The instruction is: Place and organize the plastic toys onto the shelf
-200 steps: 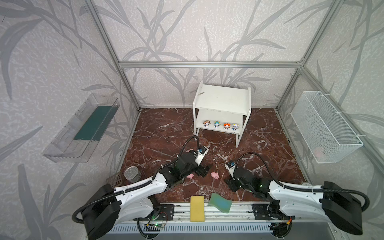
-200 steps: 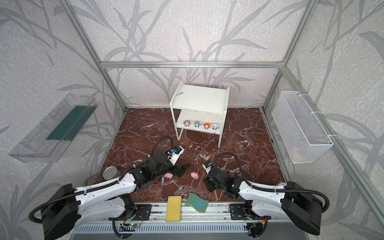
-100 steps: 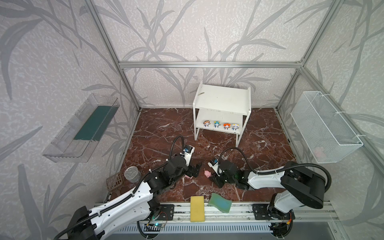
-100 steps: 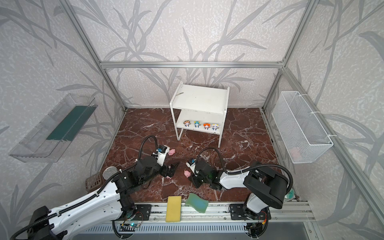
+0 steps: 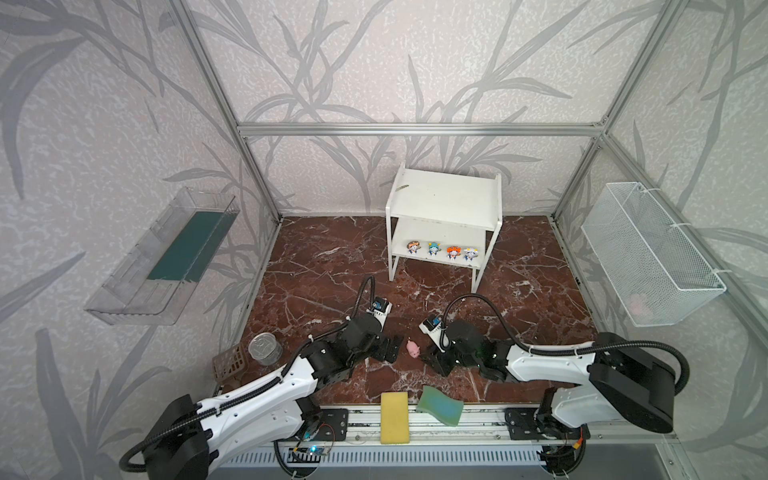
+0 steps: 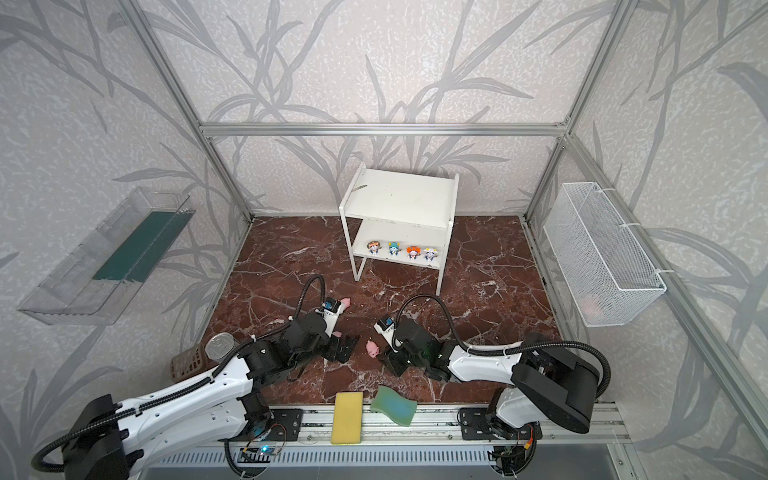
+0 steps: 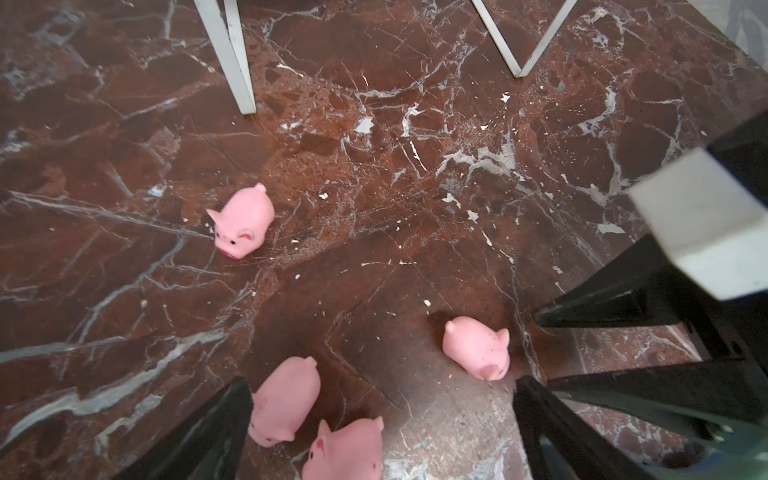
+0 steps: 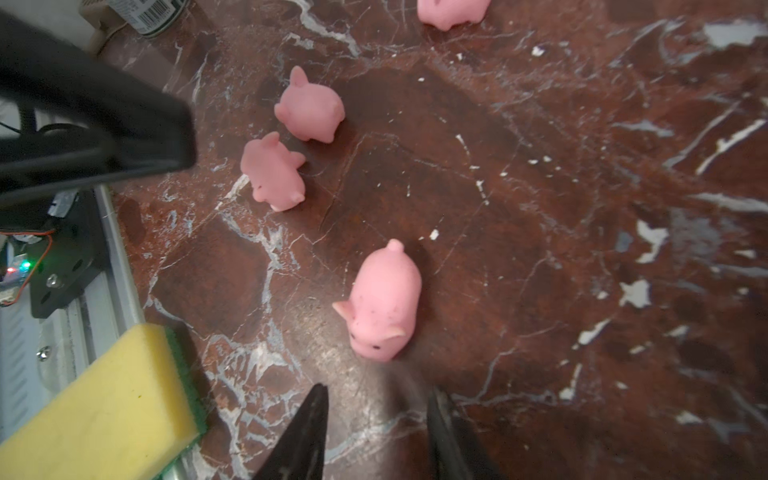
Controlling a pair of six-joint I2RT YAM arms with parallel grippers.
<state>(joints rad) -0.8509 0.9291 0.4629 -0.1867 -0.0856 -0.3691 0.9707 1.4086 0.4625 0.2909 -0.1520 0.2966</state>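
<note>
Several pink pigs lie on the marble floor: one between the two grippers, others round the left one. My left gripper is open wide, low over the floor, with two pigs lying loose just inside one finger. My right gripper stands open and holds nothing; a pig lies just beyond its tips. The white shelf stands at the back, with several cartoon figurines in a row on its lower board.
A yellow sponge and a green sponge lie at the front edge. A metal can and a small brown basket sit front left. A clear tray and a wire basket hang on the side walls.
My right gripper has moved left toward the middle pig, which has shifted slightly left. My left gripper has drawn back a little to the left and stays open.
</note>
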